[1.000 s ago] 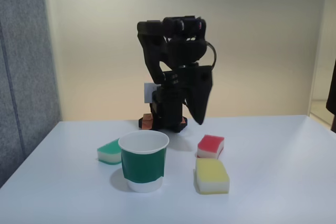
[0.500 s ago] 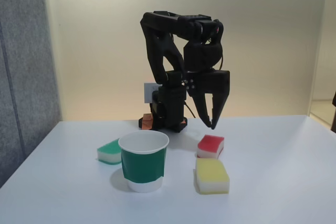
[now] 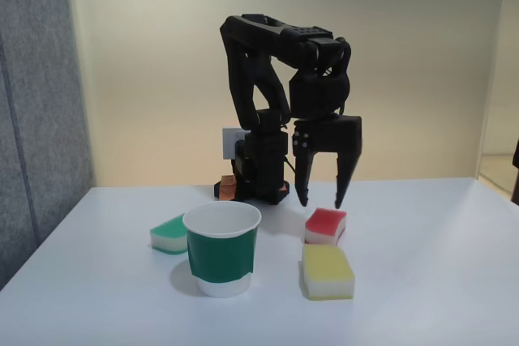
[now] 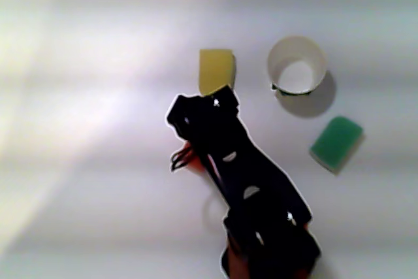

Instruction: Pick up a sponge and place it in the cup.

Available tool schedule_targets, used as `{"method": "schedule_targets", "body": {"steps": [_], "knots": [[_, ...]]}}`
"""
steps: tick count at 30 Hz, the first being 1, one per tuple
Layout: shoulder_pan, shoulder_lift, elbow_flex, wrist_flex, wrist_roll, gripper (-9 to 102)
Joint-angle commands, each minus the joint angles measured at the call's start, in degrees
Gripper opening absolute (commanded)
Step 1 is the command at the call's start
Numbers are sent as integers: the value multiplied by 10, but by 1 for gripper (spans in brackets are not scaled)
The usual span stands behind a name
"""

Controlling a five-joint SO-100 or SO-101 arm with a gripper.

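Note:
The red-topped sponge [image 3: 326, 225] lies on the white table right of the cup [image 3: 221, 247], a paper cup with a dark green band. My black gripper [image 3: 321, 202] hangs open just above and behind the sponge, fingers pointing down and spread about the sponge's width. From above, the cup [image 4: 296, 65] stands empty, and the arm covers nearly all of the sponge, leaving a red sliver [image 4: 194, 163] beside the gripper [image 4: 177, 159].
A yellow-topped sponge [image 3: 327, 271] lies in front of the red one, also seen from above [image 4: 215, 70]. A green-topped sponge [image 3: 170, 233] lies left of the cup [image 4: 336, 142]. The arm's base [image 3: 259, 176] stands at the table's back.
The arm has unfolded and swung its gripper down and toward the red sponge. The jaws went from shut to spread open above it.

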Motion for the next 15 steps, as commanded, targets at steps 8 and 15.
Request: {"method": "schedule_targets", "body": {"steps": [8,15], "knots": [[-25,-34,-14,-46,-1,34],[-52,-90,0,-112,20,35]]}}
